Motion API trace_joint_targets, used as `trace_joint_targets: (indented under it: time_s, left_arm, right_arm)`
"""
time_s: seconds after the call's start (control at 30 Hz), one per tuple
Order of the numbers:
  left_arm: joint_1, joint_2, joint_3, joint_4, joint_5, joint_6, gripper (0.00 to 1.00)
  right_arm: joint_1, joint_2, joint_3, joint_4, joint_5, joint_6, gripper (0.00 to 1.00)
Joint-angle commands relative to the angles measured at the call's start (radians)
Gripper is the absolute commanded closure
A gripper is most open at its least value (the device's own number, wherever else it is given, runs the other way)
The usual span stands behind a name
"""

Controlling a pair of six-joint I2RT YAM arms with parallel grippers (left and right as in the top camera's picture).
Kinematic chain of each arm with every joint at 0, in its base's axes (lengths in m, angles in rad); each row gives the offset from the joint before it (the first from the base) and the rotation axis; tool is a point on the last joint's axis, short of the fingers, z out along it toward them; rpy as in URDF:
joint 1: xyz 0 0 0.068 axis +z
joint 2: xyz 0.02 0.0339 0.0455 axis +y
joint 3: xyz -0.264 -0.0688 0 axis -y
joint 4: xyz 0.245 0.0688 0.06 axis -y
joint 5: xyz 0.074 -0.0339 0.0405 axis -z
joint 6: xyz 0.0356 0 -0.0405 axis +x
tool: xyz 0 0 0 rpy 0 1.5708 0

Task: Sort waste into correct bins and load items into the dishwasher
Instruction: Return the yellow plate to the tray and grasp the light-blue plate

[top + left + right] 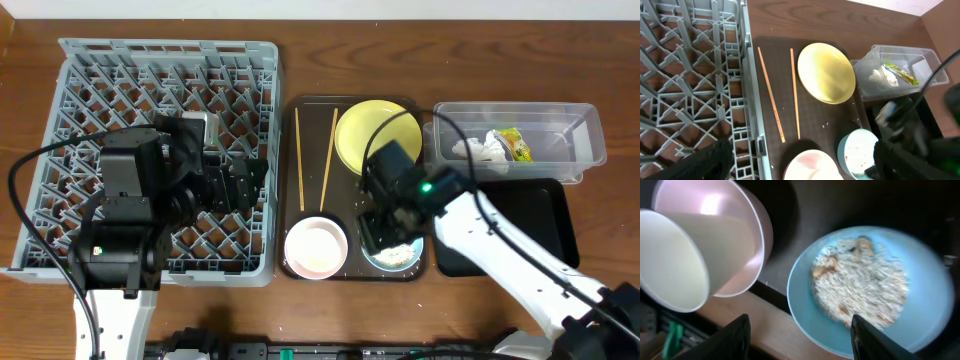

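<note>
Apparently gripping nothing, right fingers (735, 340) hang spread over the light-blue bowl (927, 280); left fingers (245, 188) gape above the rack (100, 80).

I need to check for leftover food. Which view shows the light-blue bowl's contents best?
Right wrist: the light-blue bowl fills the right half of the frame, rice plainly inside. Overhead, the right gripper covers most of it. Left wrist shows it low in frame, partly hidden.
</note>
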Motion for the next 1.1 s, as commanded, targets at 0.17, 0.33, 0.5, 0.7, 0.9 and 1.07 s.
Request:
trace_joint_targets:
  time_s: [0.17, 0.33, 0.5, 0.7, 0.9, 1.07]
  left_arm:
    - [-0.003, 0.0, 0.023, 0.0, 0.016, -0.005, 0.09]
    - [-0.003, 0.0, 0.023, 0.0, 0.017, -0.005, 0.09]
    - [-0.003, 0.0, 0.023, 0.0, 0.017, -0.005, 0.09]
    - [-0.003, 0.0, 0.023, 0.0, 0.017, -0.005, 0.09]
    - [-0.003, 0.0, 0.023, 0.0, 0.016, -0.005, 0.09]
    - [-0.003, 0.0, 0.023, 0.0, 0.017, -0.005, 0.09]
  right_arm:
    - [0.058, 0.0, -0.096, 0.132, -0.016, 0.027, 0.41]
    - [0.071, 0.0, -0.122, 0.176, 0.042, 0.079, 0.51]
    - [0.071, 0.0, -0.121, 0.233, -0.048, 0.037, 0.51]
    - [0.069, 0.0, -0.122, 0.231, -0.051, 0.039, 0.49]
    - [0.082, 0.016, -0.158, 0.239, 0.065, 0.094, 0.57]
    - [0.088, 0.061, -0.208, 0.307, 0.066, 0.12, 0.62]
